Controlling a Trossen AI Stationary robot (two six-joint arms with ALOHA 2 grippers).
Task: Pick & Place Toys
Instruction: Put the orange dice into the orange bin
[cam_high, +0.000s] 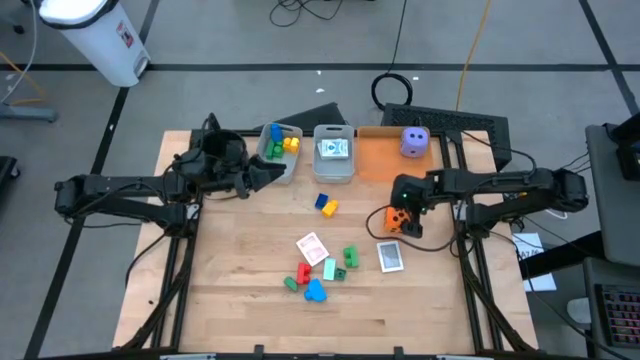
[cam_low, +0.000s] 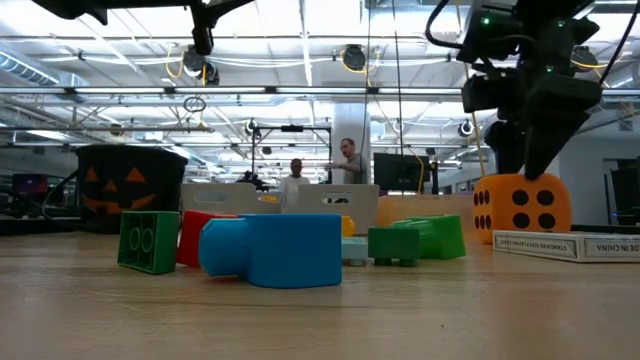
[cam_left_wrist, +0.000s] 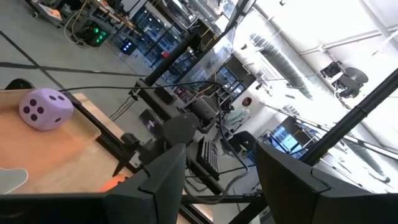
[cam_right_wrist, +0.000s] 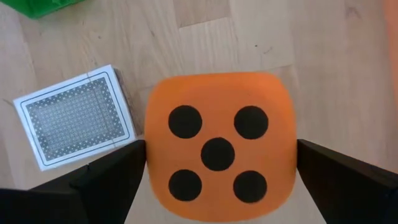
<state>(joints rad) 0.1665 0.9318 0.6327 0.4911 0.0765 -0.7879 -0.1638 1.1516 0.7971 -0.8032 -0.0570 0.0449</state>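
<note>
Right tool (cam_right_wrist: 219, 165), open, straddles orange die (cam_right_wrist: 217, 146) on wooden table (cam_high: 240, 300); workshop behind.

I see orange die (cam_right_wrist: 217, 152) five-up on table beside boxed card (cam_right_wrist: 74, 124) pack | purple die (cam_high: 415, 142) on tray | blocks (cam_high: 318, 278) scattered centre

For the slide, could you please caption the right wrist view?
Right claw open around the orange foam die, five dots up, beside a patterned boxed pack of playing cards on the wooden table.
</note>
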